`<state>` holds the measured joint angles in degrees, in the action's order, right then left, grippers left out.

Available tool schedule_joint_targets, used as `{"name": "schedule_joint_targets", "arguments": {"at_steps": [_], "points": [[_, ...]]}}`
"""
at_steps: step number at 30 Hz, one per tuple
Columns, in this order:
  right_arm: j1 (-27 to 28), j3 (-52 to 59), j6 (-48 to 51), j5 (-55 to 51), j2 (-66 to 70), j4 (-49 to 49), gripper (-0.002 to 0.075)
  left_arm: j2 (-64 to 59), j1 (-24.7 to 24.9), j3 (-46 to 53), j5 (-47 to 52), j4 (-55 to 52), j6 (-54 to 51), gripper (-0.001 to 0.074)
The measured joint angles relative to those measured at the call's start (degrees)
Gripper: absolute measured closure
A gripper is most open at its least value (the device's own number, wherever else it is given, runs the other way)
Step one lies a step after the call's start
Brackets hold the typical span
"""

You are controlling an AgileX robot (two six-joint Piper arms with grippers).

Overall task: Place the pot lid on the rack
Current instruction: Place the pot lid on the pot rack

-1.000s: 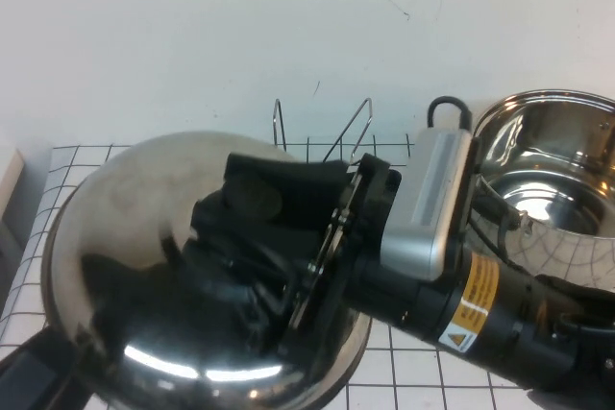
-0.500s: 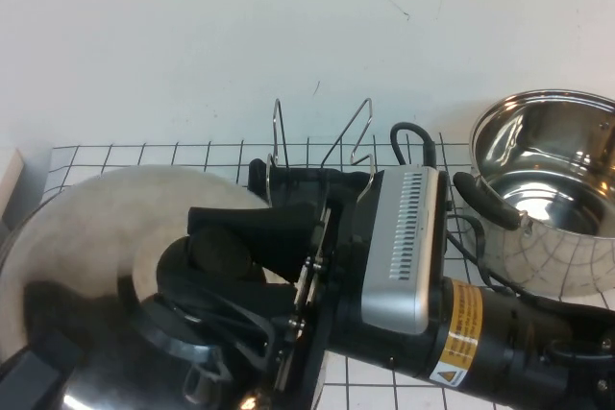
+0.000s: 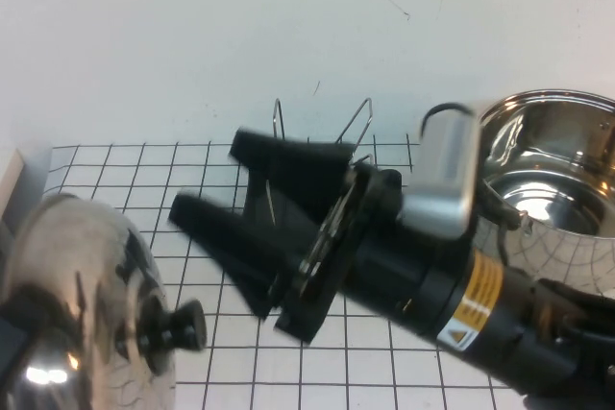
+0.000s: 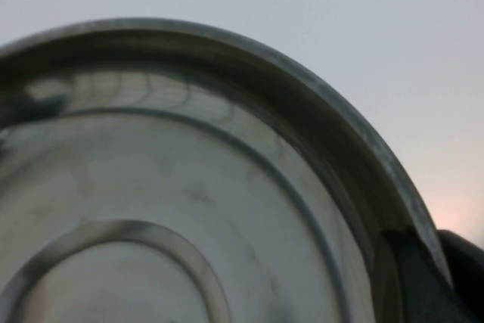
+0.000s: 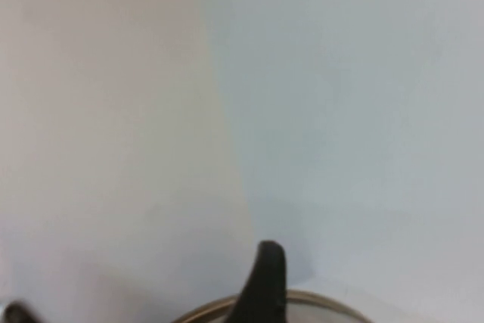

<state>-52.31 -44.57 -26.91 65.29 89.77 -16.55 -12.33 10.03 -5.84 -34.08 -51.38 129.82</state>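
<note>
Task not done yet: lid [image 3: 82, 304] is off the pot [image 3: 553, 199] but not on the rack [image 3: 322, 132]. It sits at the near left edge of the high view, tilted up on edge, knob [image 3: 178, 325] pointing right. Rack's wire loops stand at the far middle, mostly hidden behind the right arm, nothing in them as far as I can see.

Left gripper [image 4: 442, 277]: barely in view, but in the left wrist view the lid's underside fills the frame w/ a dark finger at its rim, so fingers look pinched on the lid edge.

Right gripper [image 3: 235, 213]: mid-table, in front of the rack, fingers spread wide, holding nothing. Lid is left of its tips, near but apart.

Left to do, by my read: carry lid right and far, past the right arm, slot it upright between the loops, let go.
</note>
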Motion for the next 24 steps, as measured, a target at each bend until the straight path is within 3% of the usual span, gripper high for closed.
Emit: {"name": "schedule_joint_targets", "arguments": {"at_steps": [5,11,13,16,20,22,24], "points": [[0.0,0.0,0.78,0.0,-4.08,5.7,0.0036,-1.79,0.0,-5.96,2.42,0.43,-2.92,0.0716],[0.0,0.0,4.72,0.35,-11.66,0.27,0.0036,-12.61,0.0,-17.6,-0.09,-5.74,-3.61,0.0718],[0.0,0.0,4.95,0.46,-14.29,-2.07,0.0068,-17.85,0.0,-21.62,-3.7,-7.55,-3.61,0.0718],[0.0,0.0,5.08,-1.39,-19.14,-5.93,0.0206,-26.15,0.0,-27.37,-9.6,-9.84,-3.61,0.0718],[0.0,0.0,4.21,-14.02,-25.96,-16.33,0.055,-39.48,0.0,-37.32,-17.18,-13.03,-3.61,0.0719],[0.0,0.0,-0.48,-20.68,-29.32,-24.85,0.0643,-45.58,0.0,-42.25,-19.97,-15.11,-3.61,0.0719],[0.0,0.0,-8.98,-27.74,-33.34,-34.58,0.0688,-50.5,0.0,-47.44,-21.63,-17.43,-3.61,0.072]]}}
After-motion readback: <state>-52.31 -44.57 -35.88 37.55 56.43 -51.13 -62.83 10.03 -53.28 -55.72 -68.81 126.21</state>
